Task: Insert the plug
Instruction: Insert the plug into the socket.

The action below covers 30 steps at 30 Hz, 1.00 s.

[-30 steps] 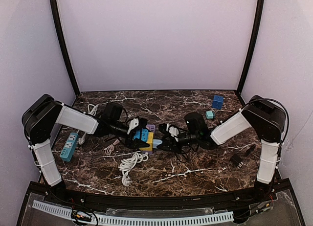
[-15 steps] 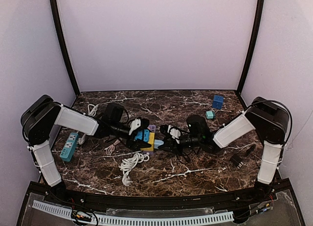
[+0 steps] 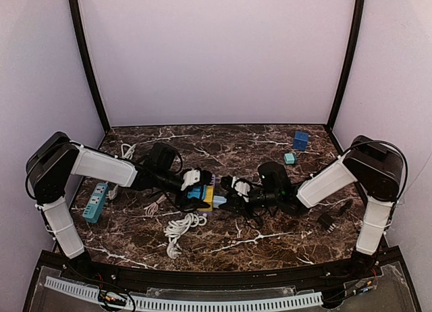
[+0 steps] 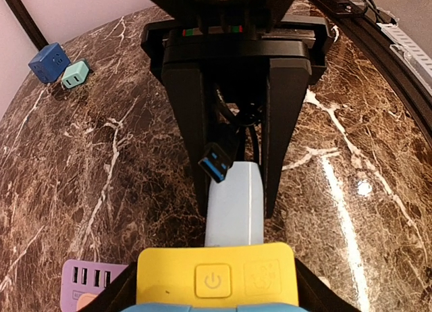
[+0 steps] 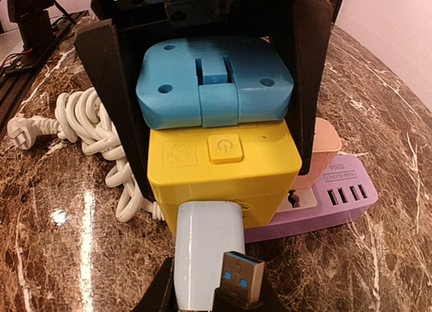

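My left gripper (image 4: 216,293) is shut on a yellow socket cube (image 5: 223,170) with a blue top (image 5: 212,82); its black fingers (image 5: 111,89) clamp both sides. My right gripper (image 5: 209,293) is shut on a pale blue plug adapter (image 5: 202,251), whose front end meets the cube's lower face; its prongs are hidden. A black USB connector (image 5: 237,279) with a blue insert lies on the adapter between the fingers. From above, the cube (image 3: 204,192) and the adapter (image 3: 219,200) sit between the left gripper (image 3: 196,187) and the right gripper (image 3: 227,199).
A purple power strip (image 5: 337,197) lies under and beside the cube. A coiled white cable (image 3: 181,225) lies just in front of it. A teal power strip (image 3: 96,201) is at the left, a blue cube (image 3: 300,140) and a mint adapter (image 3: 289,159) back right, a black adapter (image 3: 327,221) at the right.
The left gripper has barely moved, still holding the cube against the adapter. The right arm has shifted slightly, still holding the adapter.
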Each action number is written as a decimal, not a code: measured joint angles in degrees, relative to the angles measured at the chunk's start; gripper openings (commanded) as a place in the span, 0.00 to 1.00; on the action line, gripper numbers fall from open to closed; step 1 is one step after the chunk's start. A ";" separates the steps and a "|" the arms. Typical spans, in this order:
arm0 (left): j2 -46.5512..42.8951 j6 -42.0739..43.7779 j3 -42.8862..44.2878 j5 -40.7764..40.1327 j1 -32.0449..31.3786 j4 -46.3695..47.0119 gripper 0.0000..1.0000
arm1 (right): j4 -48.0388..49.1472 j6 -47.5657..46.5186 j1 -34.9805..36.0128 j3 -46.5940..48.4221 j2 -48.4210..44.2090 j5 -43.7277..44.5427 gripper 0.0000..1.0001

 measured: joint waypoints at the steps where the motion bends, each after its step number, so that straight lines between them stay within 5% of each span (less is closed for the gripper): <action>1: -0.07 0.20 0.02 0.44 0.02 -0.46 0.66 | -0.72 -0.35 -0.04 0.46 0.09 -0.63 0.07; 12: -0.66 3.43 0.72 4.04 0.52 -5.66 0.60 | -8.04 -4.52 -0.68 4.61 0.81 -6.64 0.05; 23: -0.70 0.57 -0.28 4.04 1.18 -3.04 0.54 | -6.95 -0.94 0.87 4.70 0.92 -2.10 0.05; 26: -0.79 -0.11 -0.81 4.13 1.18 -2.01 0.54 | -6.93 -0.92 0.94 4.70 0.92 -1.86 0.14; 30: -1.01 -0.46 -1.14 3.80 1.18 -1.60 0.52 | -6.25 -1.18 0.96 4.17 0.81 -1.46 0.49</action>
